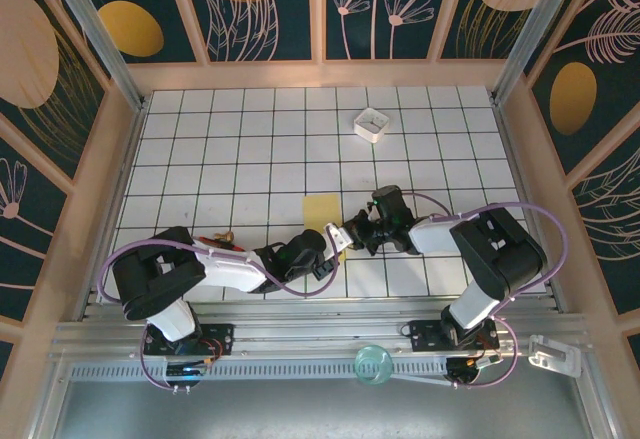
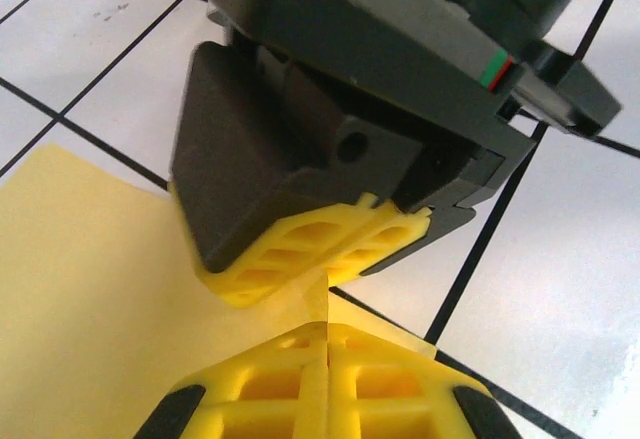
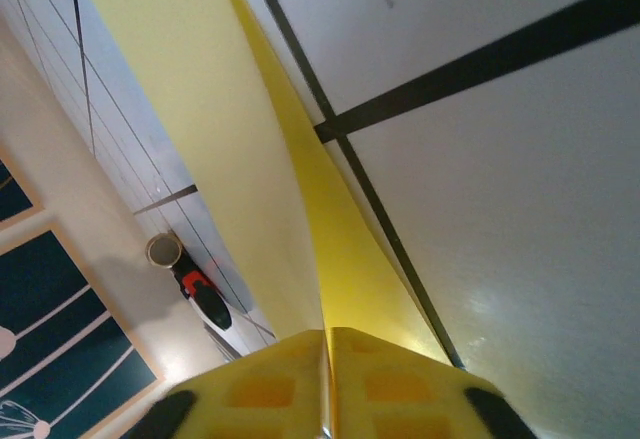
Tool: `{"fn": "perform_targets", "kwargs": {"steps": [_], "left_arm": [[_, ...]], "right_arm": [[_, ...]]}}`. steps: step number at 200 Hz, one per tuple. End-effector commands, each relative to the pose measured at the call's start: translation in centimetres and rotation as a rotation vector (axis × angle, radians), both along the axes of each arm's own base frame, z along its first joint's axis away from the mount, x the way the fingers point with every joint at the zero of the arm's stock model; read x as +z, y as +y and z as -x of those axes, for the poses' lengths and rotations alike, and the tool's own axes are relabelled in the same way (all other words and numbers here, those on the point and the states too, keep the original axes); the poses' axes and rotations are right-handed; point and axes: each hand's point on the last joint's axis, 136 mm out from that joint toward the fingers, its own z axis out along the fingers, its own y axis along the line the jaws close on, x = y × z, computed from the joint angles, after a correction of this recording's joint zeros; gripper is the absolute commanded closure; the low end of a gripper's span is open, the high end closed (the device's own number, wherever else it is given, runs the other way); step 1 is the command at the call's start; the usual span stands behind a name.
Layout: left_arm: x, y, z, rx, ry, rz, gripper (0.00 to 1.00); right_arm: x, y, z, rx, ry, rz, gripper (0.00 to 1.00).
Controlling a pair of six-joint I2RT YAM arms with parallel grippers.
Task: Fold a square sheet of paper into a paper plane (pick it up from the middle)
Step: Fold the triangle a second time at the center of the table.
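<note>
The thin yellow sheet of paper lies on the white tiled table with black grid lines, just in front of the two arms. It is smooth and matt, and its near corner is lifted from the surface. The left gripper, with ribbed yellow plastic fingers, is closed on this paper edge. The right gripper pinches the same sheet, which rises as a sharp fold. A small white square box stands well apart.

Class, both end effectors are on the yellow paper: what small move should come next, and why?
Probably the right end effector should let go and back away: the left end effector is shut on the same raised edge of the yellow paper beside it.
</note>
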Motion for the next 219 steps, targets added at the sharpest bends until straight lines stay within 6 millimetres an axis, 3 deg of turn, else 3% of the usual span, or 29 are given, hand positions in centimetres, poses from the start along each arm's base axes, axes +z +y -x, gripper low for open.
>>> {"fn": "perform_targets", "kwargs": {"steps": [1, 37, 51, 69, 100, 138, 219], "left_arm": [[0.6, -0.7, 0.4, -0.016, 0.008, 0.062, 1.0], [1.6, -1.2, 1.9, -0.052, 0.077, 0.173, 1.0], [1.9, -1.3, 2.4, -0.061, 0.108, 0.212, 1.0], [2.1, -1.4, 3.0, -0.072, 0.145, 0.245, 1.0], [2.0, -1.1, 3.5, -0.067, 0.201, 0.289, 1.0], [2.0, -1.1, 3.4, -0.05, 0.233, 0.318, 1.0], [1.9, -0.2, 1.9, -0.026, 0.361, 0.397, 1.0]], "right_arm": [[0.6, -0.4, -0.3, -0.003, -0.029, 0.001, 0.8], [2.2, -4.6, -2.8, -0.07, -0.147, 0.1, 0.7], [3.4, -5.2, -4.0, -0.057, -0.255, 0.147, 0.69], [4.9, -4.1, -5.3, 0.008, -0.369, 0.152, 0.73], [5.3, -1.0, -6.3, 0.124, -0.45, 0.16, 0.82], [2.8, 0.7, -6.7, 0.192, -0.415, 0.154, 0.89], [-2.0, -1.1, -5.7, 0.225, -0.364, 0.269, 0.94]]}}
